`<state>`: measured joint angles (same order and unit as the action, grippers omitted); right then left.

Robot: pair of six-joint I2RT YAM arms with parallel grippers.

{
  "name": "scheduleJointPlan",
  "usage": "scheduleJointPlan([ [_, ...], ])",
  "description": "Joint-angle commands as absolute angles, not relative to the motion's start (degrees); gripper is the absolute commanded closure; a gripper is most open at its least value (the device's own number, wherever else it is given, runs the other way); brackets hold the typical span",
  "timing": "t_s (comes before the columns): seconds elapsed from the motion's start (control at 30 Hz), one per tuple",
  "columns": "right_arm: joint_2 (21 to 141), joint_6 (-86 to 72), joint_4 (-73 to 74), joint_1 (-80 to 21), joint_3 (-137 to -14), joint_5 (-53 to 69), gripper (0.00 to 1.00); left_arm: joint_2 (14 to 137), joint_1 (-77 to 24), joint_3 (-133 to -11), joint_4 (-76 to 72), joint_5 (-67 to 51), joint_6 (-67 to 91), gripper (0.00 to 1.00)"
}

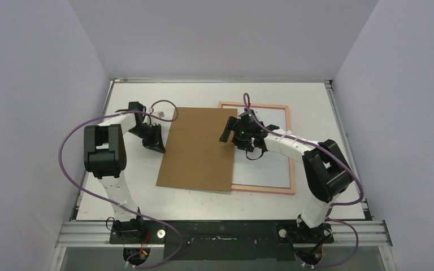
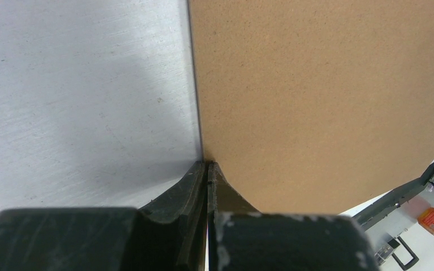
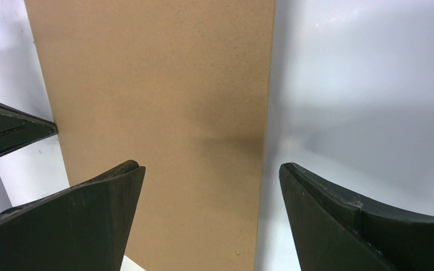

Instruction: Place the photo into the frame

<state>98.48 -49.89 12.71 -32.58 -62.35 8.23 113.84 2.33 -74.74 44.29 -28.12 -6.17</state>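
On white counter [image 1: 316, 96], brown rectangular backing board [image 1: 198, 149] overlapping left part of thin pink rectangular frame [image 1: 263, 189], photo not discernible: with left claw [image 2: 208, 166] clamped on board's left edge, close spread right claw [image 3: 210, 167] on right edge, then lift level.

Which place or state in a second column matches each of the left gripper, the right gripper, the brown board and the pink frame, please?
Column one:
1. left gripper
2. right gripper
3. brown board
4. pink frame

Column two:
A. partly covered along its left side
B. open, straddling the board's right edge
C. lying between the two grippers, overlapping the frame
D. shut, tips at the board's left edge

Pairs: 1-D, 2-B, 3-C, 4-A
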Motion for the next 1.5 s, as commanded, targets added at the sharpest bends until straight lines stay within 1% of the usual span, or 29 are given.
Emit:
scheduleJointPlan([
  [0.0, 100.3, -49.2, 8.5, -31.6, -63.7, 10.1, 0.05, 115.7, 2.3, -74.0, 46.3, -26.9, -6.8, 1.00],
  [0.23, 101.3, -50.7, 3.7, -31.5, -62.2, 12.7, 0.01, 115.5, 2.9, -74.1, 46.6, -27.0, -7.0, 1.00],
  [0.43, 101.9, -52.1, 0.8, -31.4, -61.4, 14.2, 0.07, 115.5, 3.0, -74.4, 46.7, -27.1, -6.9, 1.00],
  [0.73, 102.1, -50.4, 2.7, -31.4, -62.0, 13.3, 0.08, 115.2, 3.0, -74.3, 46.8, -27.1, -6.9, 1.00],
  [0.93, 103.3, -51.7, 0.5, -31.6, -61.1, 14.5, 0.09, 115.3, 3.5, -74.3, 46.9, -27.3, -7.0, 1.00],
  [1.03, 103.4, -52.8, -2.7, -31.9, -60.1, 15.0, 0.11, 115.1, 3.5, -74.1, 46.9, -27.6, -7.0, 1.00],
  [1.27, 103.1, -53.7, -4.4, -31.9, -60.0, 16.1, 0.15, 115.0, 3.5, -74.3, 47.1, -27.7, -7.0, 1.00],
  [1.4, 102.2, -55.4, -9.0, -31.7, -58.3, 18.1, 0.20, 114.7, 3.5, -74.0, 47.1, -27.8, -7.1, 1.00],
  [1.47, 101.3, -56.4, -11.5, -31.6, -57.7, 19.8, 0.25, 114.6, 3.5, -73.9, 47.0, -27.9, -7.1, 1.00],
])
